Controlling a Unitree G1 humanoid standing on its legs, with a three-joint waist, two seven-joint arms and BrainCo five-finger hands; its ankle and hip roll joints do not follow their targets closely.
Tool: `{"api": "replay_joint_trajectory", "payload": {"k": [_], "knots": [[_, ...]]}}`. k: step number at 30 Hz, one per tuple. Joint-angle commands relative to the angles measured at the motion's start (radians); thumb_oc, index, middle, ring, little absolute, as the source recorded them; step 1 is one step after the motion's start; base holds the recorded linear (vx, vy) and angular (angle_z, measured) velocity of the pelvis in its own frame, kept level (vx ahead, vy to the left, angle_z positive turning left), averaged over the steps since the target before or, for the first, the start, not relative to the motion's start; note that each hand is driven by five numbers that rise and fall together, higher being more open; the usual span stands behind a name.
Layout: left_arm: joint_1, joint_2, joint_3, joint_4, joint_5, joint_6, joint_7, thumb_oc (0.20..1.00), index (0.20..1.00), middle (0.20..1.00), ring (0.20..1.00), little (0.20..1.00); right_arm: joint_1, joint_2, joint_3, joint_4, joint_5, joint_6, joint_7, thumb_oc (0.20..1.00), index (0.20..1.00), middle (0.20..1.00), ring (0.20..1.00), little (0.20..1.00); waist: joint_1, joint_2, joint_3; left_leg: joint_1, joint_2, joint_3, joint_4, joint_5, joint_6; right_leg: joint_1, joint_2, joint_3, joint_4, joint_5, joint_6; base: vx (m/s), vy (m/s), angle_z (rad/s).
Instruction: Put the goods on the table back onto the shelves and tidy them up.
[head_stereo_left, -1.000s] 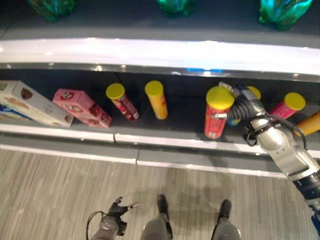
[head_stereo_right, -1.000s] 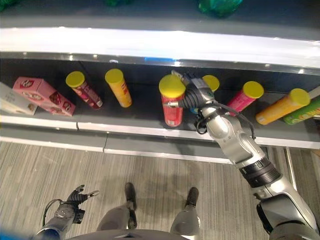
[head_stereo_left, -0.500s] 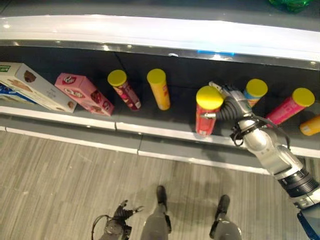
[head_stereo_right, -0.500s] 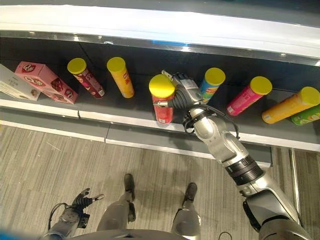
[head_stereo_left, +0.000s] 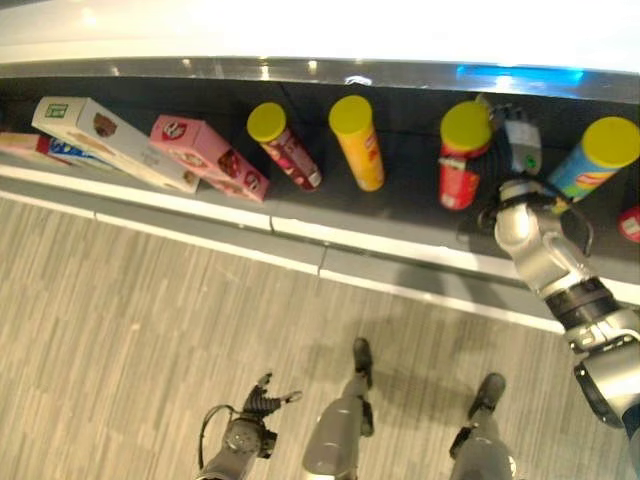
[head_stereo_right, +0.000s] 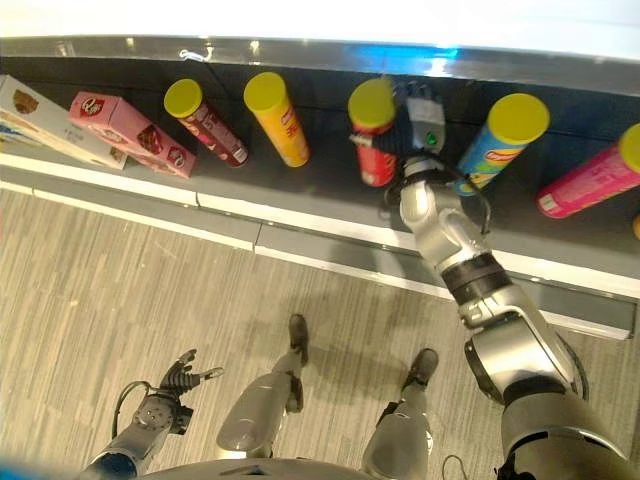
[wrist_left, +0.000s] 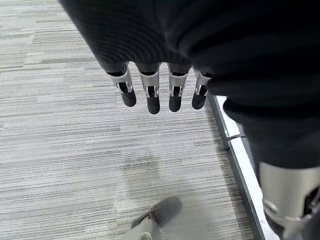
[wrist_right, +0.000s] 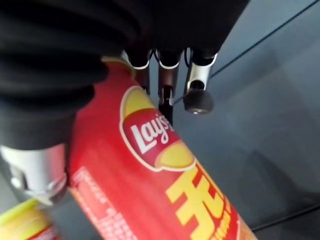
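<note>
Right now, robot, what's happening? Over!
Right hand fingers curled round the red can above the shelf. Left hand open, low over floor. Blue can close beside.

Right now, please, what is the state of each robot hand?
Left robot hand: open, fingers straight, holding nothing, hanging over the floor.
Right robot hand: shut on the red can held above the shelf.

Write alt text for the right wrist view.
The right robot hand grips a red chip can from very close, its fingers reaching past the can toward the dark shelf. A yellow lid shows at one end of the can.
</note>
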Motion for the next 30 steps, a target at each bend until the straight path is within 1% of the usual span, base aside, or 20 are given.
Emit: {"api": "replay_joint_trajectory", "payload": {"k": [1,7,12,15,30], "knots": [[-0.05,0.036,-0.061,0.022,-0.016,-0.02,0.025,1.0,1.0,1.0,1.0,1.0,-0.126,-0.016,0.009,-0.017,-0.04,-0.029,-0.081,0.2,0.2,0.2,0.2,0.2,0.02,-0.009,-0.016,0.034,-0.001,0.006,0.011,-0.057,-0.06,-0.055,-0.042,0.038,0.033,0.042,0.034,0.02,0.004,0.13],[-0.062,0.031,-0.063,0.019,-0.014,-0.019,0.024,1.0,1.0,1.0,1.0,1.0,-0.103,-0.019,0.009,-0.028,-0.043,-0.027,-0.072,0.2,0.2,0.2,0.2,0.2,0.019,-0.001,-0.015,0.023,-0.011,-0.004,0.011,-0.057,-0.058,-0.058,-0.052,0.027,0.035,0.046,0.038,0.01,0.002,0.07],[-0.064,0.028,-0.064,0.008,-0.011,-0.019,0.023,1.0,1.0,1.0,1.0,1.0,-0.059,-0.007,0.009,-0.051,-0.049,-0.03,-0.059,0.2,0.2,0.2,0.2,0.2,0.015,0.003,-0.012,0.022,-0.013,-0.003,0.011,-0.059,-0.057,-0.059,-0.056,0.027,0.036,0.046,0.039,0.01,0.004,0.05],[-0.066,0.023,-0.063,0.002,-0.009,-0.02,0.023,1.0,1.0,1.0,1.0,1.0,-0.023,0.016,0.02,-0.055,-0.047,-0.038,-0.046,0.2,0.2,0.2,0.2,0.2,0.006,0.002,-0.005,0.022,-0.015,-0.001,0.011,-0.06,-0.053,-0.064,-0.057,0.032,0.039,0.048,0.038,0.0,0.002,0.02],[-0.064,0.029,-0.055,0.006,-0.007,-0.026,0.031,1.0,1.0,1.0,1.0,1.0,-0.04,0.011,0.032,-0.023,-0.061,-0.035,-0.059,0.2,0.2,0.2,0.2,0.2,0.007,0.003,0.002,0.014,-0.017,-0.005,0.011,-0.059,-0.054,-0.069,-0.063,0.025,0.045,0.048,0.038,0.0,0.0,0.0]]}}
